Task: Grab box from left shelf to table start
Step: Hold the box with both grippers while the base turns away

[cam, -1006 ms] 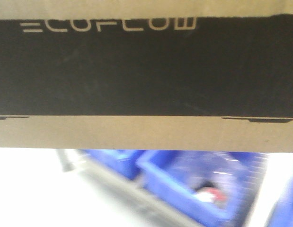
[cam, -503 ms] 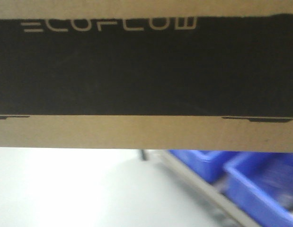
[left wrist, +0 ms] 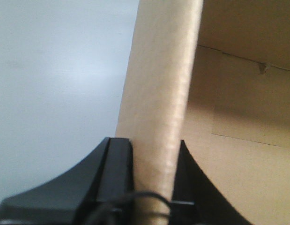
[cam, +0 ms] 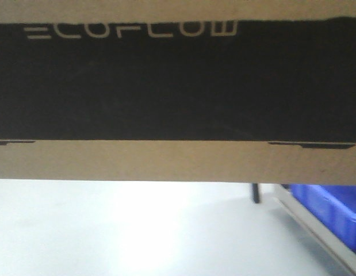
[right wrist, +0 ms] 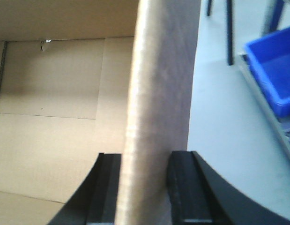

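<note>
The brown cardboard box (cam: 178,164) with its black ECOFLOW panel fills the top two thirds of the front view, held above a pale surface. My left gripper (left wrist: 152,145) is shut on the box's upright left wall (left wrist: 163,70), one finger inside and one outside. In the same way, my right gripper (right wrist: 145,157) is shut on the right wall (right wrist: 159,70). Both wrist views show the bare brown inside of the box. A smooth pale surface (cam: 137,230) lies below; whether it is the table I cannot tell. I cannot tell whether the rack at the right is the left shelf.
A blue plastic bin (cam: 333,210) sits behind a pale metal rail (cam: 316,227) at the lower right, and the right wrist view shows the bin (right wrist: 273,70) too. A thin dark leg (cam: 255,192) stands on the pale surface beside it.
The box stays fixed in the front view. The blue bins and rail behind it have slid from the centre to the right edge, uncovering more pale surface.
</note>
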